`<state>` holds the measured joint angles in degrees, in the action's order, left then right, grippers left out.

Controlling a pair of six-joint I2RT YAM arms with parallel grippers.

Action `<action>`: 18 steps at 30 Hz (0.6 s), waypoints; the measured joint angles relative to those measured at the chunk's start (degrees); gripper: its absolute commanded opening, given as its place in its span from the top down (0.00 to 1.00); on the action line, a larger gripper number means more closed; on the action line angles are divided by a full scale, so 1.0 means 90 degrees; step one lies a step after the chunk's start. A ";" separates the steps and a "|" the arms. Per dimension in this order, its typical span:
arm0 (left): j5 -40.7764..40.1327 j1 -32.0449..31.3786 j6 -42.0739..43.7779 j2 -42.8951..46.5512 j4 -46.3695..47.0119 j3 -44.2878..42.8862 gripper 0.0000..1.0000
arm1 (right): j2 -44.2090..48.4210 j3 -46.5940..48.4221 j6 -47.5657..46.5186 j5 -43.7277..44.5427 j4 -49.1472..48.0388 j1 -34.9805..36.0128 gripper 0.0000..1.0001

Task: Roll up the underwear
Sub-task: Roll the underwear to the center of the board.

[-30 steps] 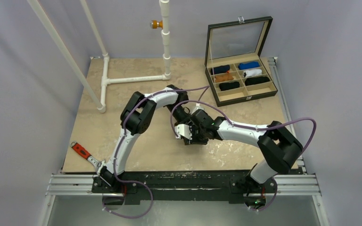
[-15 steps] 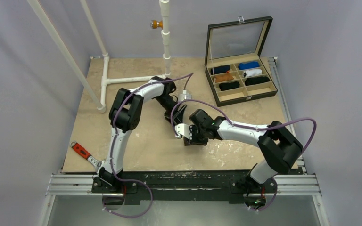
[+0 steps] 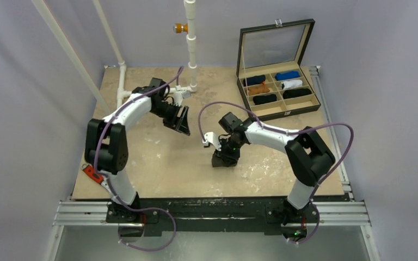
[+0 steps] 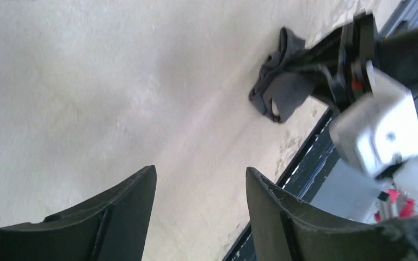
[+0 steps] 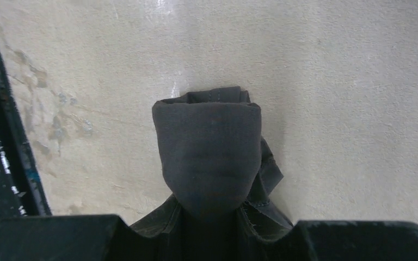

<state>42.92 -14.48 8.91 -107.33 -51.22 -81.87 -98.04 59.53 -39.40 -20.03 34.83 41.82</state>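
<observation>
The underwear (image 5: pixel 207 147) is a dark grey, partly rolled bundle lying on the table near the middle (image 3: pixel 221 161). My right gripper (image 5: pixel 209 225) is shut on its near end, with fabric bunched between the two dark fingers; in the top view the right gripper (image 3: pixel 226 154) stands right over the bundle. My left gripper (image 3: pixel 184 120) hangs open to the left and farther back, well apart from the cloth. In the left wrist view the left gripper (image 4: pixel 200 179) has only bare table between its fingers, and the underwear (image 4: pixel 280 92) shows far off under the right arm.
An open compartment box (image 3: pixel 286 113) with black, blue, white and orange rolls sits at the back right. A white pipe frame (image 3: pixel 141 91) runs along the back left. A red-handled tool (image 3: pixel 93 174) lies at the front left edge. A black rail (image 3: pixel 212 209) borders the near side.
My left arm has swung away from the bundle to the left and back, and its jaws have opened. The right gripper has kept its hold on the underwear, barely shifting.
</observation>
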 measured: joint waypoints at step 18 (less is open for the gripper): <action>-0.1693 -0.1341 0.0862 0.4364 0.1766 0.2946 0.33 | -0.3104 0.3026 -0.1151 -0.2960 0.3599 -0.1430 1.00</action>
<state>27.68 -26.55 16.67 -68.05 -35.33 -55.35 -125.97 86.76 -49.76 -46.68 67.22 28.95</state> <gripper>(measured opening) 0.650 0.259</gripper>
